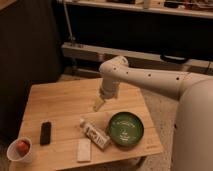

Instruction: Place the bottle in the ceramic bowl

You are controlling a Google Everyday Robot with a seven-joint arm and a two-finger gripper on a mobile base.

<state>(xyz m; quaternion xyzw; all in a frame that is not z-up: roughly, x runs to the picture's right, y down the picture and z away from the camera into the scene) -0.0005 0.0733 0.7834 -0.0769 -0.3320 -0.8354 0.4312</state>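
1. Standing here, I'd call this a robotics lab or test room rather than a home.
2. A bulky white robot arm reaches over a small wooden table, its jaws hanging above the table's middle.
3. The table holds an odd, unrelated mix: a bottle, a ceramic bowl, a white cup, a black device and a white block.
4. Behind it, long pale shelves run along a dark wall, a dark drape hangs on the left, and the floor is speckled carpet.
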